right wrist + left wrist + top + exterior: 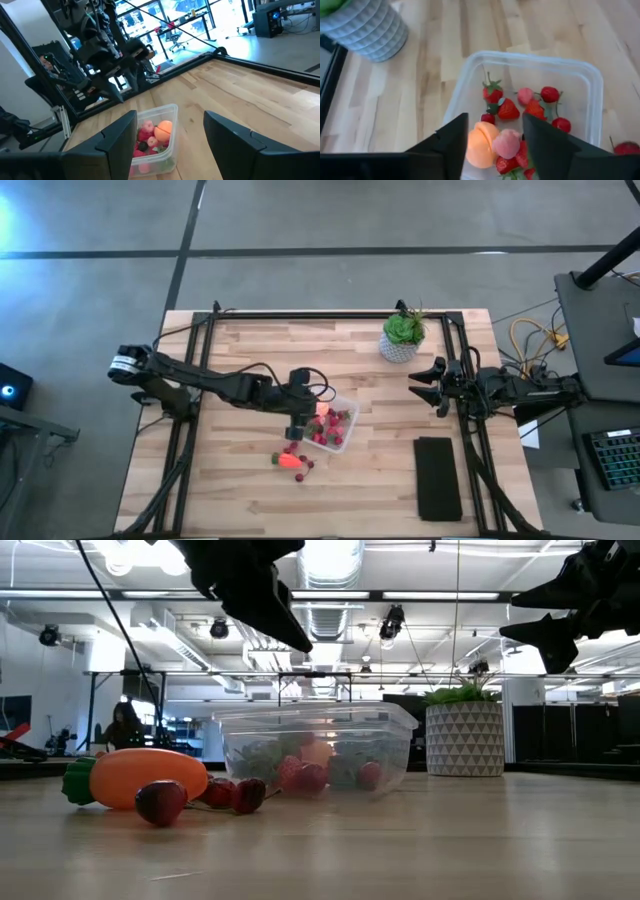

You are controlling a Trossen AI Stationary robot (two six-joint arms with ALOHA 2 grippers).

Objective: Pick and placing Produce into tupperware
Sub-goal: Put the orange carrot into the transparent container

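My left gripper (pixel 492 150) hangs open and empty over the tub (pixel 345 442); the carrot (pixel 145 777) looks light, hard, slippery, best pinched mid-body.

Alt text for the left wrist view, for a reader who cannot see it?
Left gripper, fingers apart, hovers over the clear tupperware holding red strawberries and a pink-orange round fruit; a grey plant pot stands beyond on the wooden table.
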